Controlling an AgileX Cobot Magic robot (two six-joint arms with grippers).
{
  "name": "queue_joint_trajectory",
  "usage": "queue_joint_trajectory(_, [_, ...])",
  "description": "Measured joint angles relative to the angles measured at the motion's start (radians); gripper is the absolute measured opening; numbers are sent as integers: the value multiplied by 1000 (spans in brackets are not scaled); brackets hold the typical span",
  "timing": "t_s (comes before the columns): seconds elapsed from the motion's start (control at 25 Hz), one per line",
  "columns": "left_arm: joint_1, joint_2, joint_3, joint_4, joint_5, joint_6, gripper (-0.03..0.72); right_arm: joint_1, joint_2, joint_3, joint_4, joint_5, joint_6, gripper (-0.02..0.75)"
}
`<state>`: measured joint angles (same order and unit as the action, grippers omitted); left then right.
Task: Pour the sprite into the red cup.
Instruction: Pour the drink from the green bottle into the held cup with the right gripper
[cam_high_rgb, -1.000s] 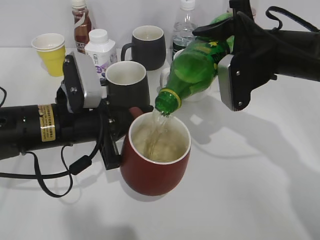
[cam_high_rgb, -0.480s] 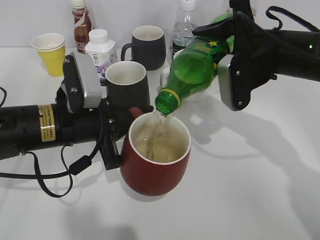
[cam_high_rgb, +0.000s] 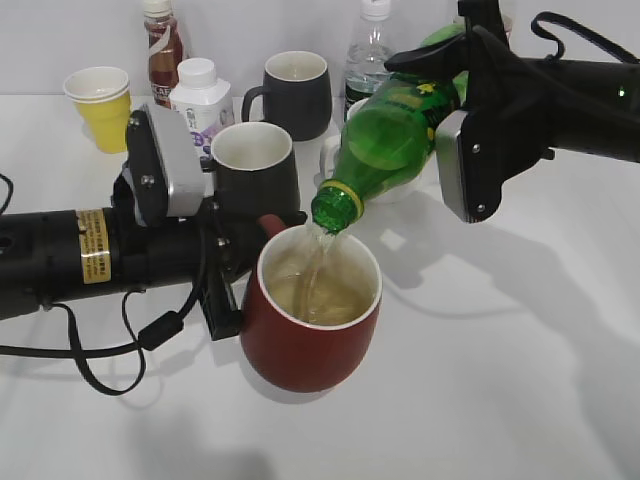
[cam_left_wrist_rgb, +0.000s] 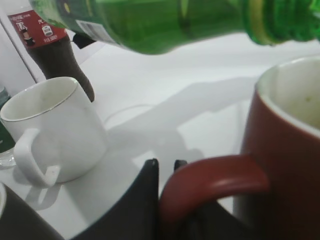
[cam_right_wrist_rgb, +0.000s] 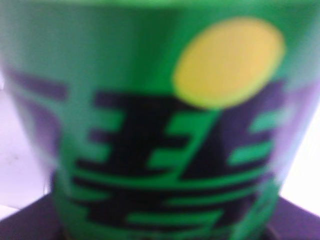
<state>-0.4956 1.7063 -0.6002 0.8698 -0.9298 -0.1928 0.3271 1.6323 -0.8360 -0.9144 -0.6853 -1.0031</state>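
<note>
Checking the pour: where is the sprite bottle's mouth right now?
In the exterior view, the sprite mouth hangs over the red cup rim, near the centre, right gripper tilting it.

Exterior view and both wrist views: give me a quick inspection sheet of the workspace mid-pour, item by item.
Surface: white table, no spill seen.
Job's things: sprite tilted, mouth over the red cup; a stream runs into the cup, which is partly filled.
Clutter: two black mugs, yellow cup, white mug, white bottle, brown bottle, clear bottle, cola bottle.
Grippers: left gripper shut on the cup's handle; right gripper holds the sprite around its label.
Cables: black cable loops on the table by the left arm; another along the right arm.
Surroundings: plain white wall.
</note>
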Motion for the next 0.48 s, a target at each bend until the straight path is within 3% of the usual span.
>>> queue_joint_trajectory(0.48, [0, 0, 0, 2, 1, 0, 61, 0, 0, 0, 1, -1, -4, 395])
